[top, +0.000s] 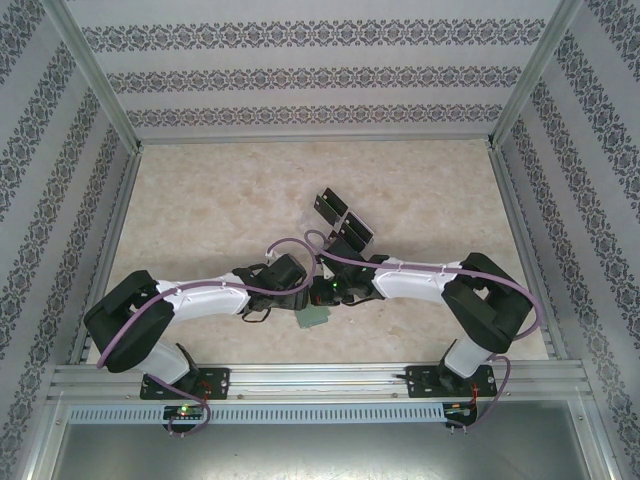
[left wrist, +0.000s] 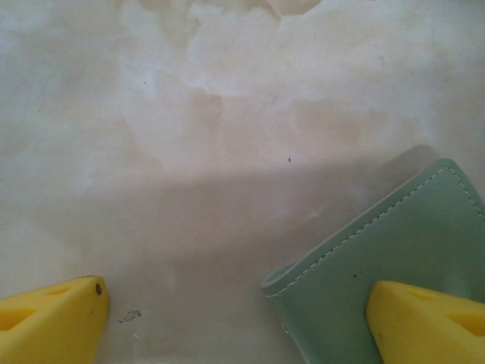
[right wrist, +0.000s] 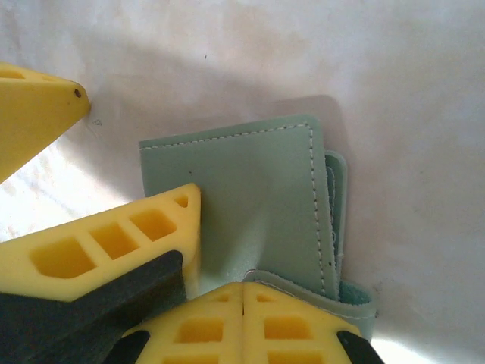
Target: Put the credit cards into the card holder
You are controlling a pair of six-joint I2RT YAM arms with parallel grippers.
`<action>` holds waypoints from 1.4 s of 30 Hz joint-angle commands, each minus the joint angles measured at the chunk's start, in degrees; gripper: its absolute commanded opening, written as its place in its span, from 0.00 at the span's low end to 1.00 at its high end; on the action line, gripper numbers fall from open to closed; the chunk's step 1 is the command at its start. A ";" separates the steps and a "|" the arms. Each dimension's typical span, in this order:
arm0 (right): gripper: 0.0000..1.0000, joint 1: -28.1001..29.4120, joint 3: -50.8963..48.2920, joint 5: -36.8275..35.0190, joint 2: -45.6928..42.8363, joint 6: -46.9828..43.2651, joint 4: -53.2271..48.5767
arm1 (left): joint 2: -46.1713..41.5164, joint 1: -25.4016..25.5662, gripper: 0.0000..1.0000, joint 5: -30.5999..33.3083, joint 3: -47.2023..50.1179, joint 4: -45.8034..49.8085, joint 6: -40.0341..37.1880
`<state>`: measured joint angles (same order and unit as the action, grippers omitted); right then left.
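The grey-green card holder (right wrist: 250,189) lies on the marble table between both arms, also seen from above (top: 313,319) and in the left wrist view (left wrist: 394,258). My right gripper (right wrist: 242,292) is shut, its fingertips pinched on the holder's lifted flap edge. My left gripper (left wrist: 235,303) is open wide, straddling the holder's corner. One of its yellow fingers (left wrist: 424,322) rests on the holder's cover; this finger (right wrist: 129,243) also shows in the right wrist view. The black credit cards (top: 343,217) with pale stripes lie fanned on the table just beyond the grippers.
Aluminium frame rails (top: 300,378) run along the near edge, and patterned walls close in the sides and back. Bare marble table (top: 220,200) stretches to the left, right and far side of the cards.
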<state>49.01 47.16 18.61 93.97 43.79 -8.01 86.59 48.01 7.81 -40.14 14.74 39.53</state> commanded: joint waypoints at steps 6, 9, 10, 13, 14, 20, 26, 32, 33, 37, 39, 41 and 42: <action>0.00 0.82 1.97 0.29 0.67 0.94 0.45 | 2.65 1.39 0.90 -1.04 0.90 1.16 0.40; 0.00 0.91 1.97 0.11 0.02 1.04 0.41 | 2.71 1.47 0.90 -1.02 0.85 1.07 0.44; 0.00 0.99 1.97 0.02 -0.35 1.08 0.38 | 2.80 1.47 0.90 -0.94 0.86 1.03 0.45; 0.00 1.15 1.97 -0.07 -0.98 1.29 0.22 | 2.89 1.56 0.90 -1.04 0.88 0.82 0.54; 0.00 1.17 1.97 -0.15 -1.20 1.30 0.19 | 3.00 1.54 0.90 -1.05 0.87 0.84 0.51; 0.00 1.61 1.97 -0.90 -2.45 1.47 -0.09 | 3.06 1.69 0.90 -0.96 0.95 0.77 0.59; 0.00 1.70 1.89 -1.34 -3.27 1.38 -0.47 | 3.09 1.74 0.90 -0.96 0.98 0.74 0.60; 0.00 1.87 2.48 -0.95 -2.10 1.49 0.00 | 3.07 1.82 0.90 -1.04 1.14 0.61 0.72; 0.00 1.94 2.65 -0.90 -1.83 1.47 0.14 | 3.09 1.87 0.90 -1.08 1.23 0.63 0.68; 0.00 2.00 3.20 -0.51 -0.68 1.56 0.64 | 3.16 1.91 0.90 -1.04 1.15 0.49 0.80; 0.00 2.12 3.38 -0.37 -0.03 1.64 0.91 | 3.15 1.99 0.90 -0.96 1.22 0.47 0.88; 0.00 2.14 3.29 -0.26 0.65 1.78 1.38 | 3.15 2.00 0.90 -0.89 1.33 0.50 1.13; 0.00 2.07 3.21 -0.18 0.95 1.82 1.63 | 3.12 2.00 0.90 -0.87 1.37 0.43 1.29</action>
<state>50.04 48.27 17.23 93.06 44.93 -10.04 86.80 48.34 8.40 -40.14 14.57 40.40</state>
